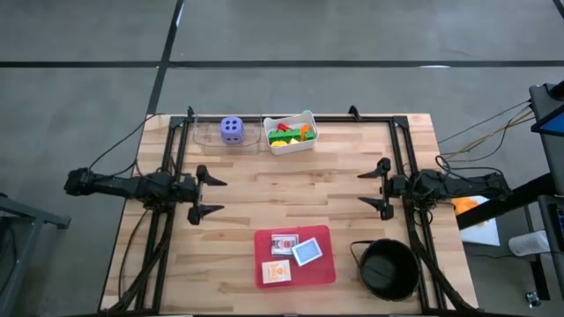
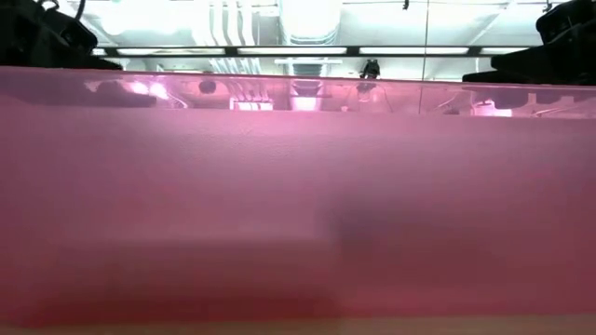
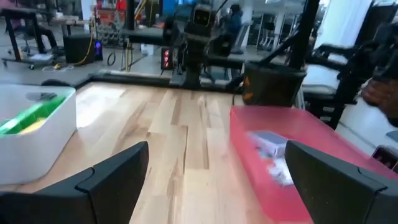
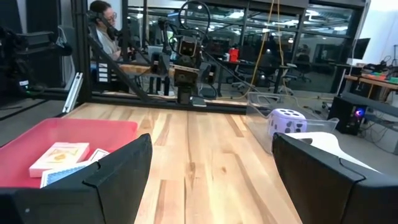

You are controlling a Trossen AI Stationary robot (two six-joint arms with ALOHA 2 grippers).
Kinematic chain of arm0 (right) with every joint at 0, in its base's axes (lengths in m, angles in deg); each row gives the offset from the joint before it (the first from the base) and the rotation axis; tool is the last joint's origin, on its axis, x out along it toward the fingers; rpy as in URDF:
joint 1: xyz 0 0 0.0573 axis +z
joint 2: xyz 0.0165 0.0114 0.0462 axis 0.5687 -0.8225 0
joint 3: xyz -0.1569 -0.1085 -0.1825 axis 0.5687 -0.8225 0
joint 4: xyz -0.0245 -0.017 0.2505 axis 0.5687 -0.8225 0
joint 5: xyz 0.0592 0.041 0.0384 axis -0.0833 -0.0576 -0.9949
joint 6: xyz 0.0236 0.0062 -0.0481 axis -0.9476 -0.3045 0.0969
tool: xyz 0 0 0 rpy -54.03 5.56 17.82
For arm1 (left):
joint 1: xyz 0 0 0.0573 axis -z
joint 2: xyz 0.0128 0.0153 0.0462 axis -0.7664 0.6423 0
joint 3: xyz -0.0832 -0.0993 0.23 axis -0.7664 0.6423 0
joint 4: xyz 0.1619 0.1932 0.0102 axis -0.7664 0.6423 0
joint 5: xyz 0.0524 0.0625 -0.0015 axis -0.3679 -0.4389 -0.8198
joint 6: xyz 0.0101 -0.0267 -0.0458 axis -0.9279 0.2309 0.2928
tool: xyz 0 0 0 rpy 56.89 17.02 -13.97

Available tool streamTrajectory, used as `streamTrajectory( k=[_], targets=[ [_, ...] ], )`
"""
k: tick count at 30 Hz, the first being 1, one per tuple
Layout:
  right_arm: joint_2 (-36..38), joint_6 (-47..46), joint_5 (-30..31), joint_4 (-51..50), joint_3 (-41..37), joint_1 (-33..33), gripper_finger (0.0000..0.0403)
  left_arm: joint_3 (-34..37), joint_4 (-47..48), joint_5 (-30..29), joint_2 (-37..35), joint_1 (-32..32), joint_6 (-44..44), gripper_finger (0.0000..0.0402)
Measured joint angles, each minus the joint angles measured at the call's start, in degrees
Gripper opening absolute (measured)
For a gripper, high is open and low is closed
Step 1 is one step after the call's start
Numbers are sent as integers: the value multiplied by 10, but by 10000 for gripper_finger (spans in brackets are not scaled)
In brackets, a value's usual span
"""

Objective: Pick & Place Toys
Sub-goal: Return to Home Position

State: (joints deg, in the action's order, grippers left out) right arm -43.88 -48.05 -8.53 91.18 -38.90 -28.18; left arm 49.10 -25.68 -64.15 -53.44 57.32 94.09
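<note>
Currently on the table (image 1: 291,194), item by item.

1. Left gripper (image 1: 220,195): held level above the bare wood, well apart from every item. Jaws spread wide, nothing between them.

2. Right gripper (image 1: 361,189): facing the left one across the table's middle. Jaws open a little less wide and holding nothing.

3. Red tray (image 1: 326,271): lies ahead of both sets of jaws, between them, offset toward the edge that carries the black bowl (image 1: 386,269). Its wall fills the low view. It holds three decks:
 - white deck (image 1: 284,243), flat, touching the blue one;
 - blue deck (image 1: 307,253), flat and turned at a slant;
 - orange deck (image 1: 277,271), flat, just beside the other two.
 Print on the deck faces is too small to read.

4. White tub (image 1: 308,119): ahead of both jaws, offset toward the opposite edge from the tray. It holds the blocks (image 1: 286,134): green, red, orange and yellow pieces are visible, heaped together.

5. Purple die (image 1: 232,129): dark dots, four showing on top. It sits inside a clear container (image 1: 204,132) just beside the tub, nearer the left jaws than the right.

6. Person (image 4: 102,25): seated in the room beyond the table, seen past the right jaws.
</note>
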Motion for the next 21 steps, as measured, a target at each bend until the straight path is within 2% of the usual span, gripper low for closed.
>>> streamTrajectory(
  k=[8,15,21],
  targets=[
    [0,0,12,1,0,0,330,0,-46,45,-26,1,-19,377],
    [0,-7,13,-5,0,0,330,0,-46,45,-44,0,-53,377],
    [-2,-9,13,-5,0,0,330,0,-41,18,-44,-1,-58,377]
  ],
)
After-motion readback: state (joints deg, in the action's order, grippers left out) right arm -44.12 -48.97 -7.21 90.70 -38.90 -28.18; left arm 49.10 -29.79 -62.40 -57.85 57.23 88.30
